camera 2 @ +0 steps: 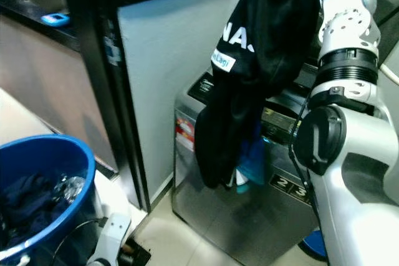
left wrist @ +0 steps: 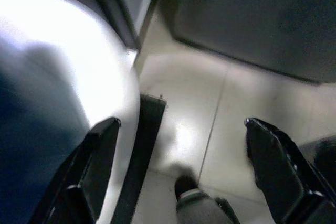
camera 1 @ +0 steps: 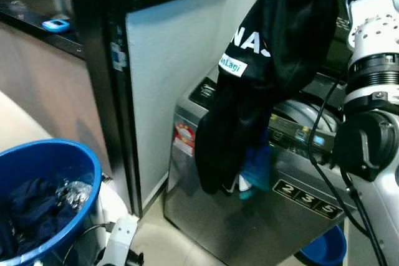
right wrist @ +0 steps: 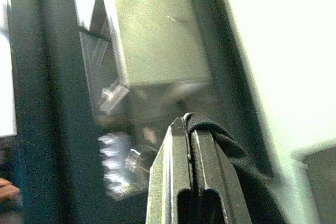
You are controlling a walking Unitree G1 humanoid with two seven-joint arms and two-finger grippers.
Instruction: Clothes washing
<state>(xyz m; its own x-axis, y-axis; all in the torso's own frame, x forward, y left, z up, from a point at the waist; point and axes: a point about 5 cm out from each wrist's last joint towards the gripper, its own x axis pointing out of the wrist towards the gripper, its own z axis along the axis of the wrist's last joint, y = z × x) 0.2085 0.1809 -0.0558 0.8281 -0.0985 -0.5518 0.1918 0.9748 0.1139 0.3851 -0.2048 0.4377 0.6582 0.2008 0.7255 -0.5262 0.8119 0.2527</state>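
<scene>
Dangling from the right gripper [right wrist: 191, 129], pinched shut on just an edge, the shirt [camera 1: 268, 48] could slip and miss the washer [camera 1: 293, 154]. Left gripper [left wrist: 181, 150] hangs spread open beside the bucket [camera 1: 75, 157].

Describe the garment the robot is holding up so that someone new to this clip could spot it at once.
Start at the grey washing machine beside the tall white panel. Hanging over its front is a black garment, pinched at the top by the right gripper. White lettering and a small white label set it apart from the dark clothes lying in the blue basin.
</scene>
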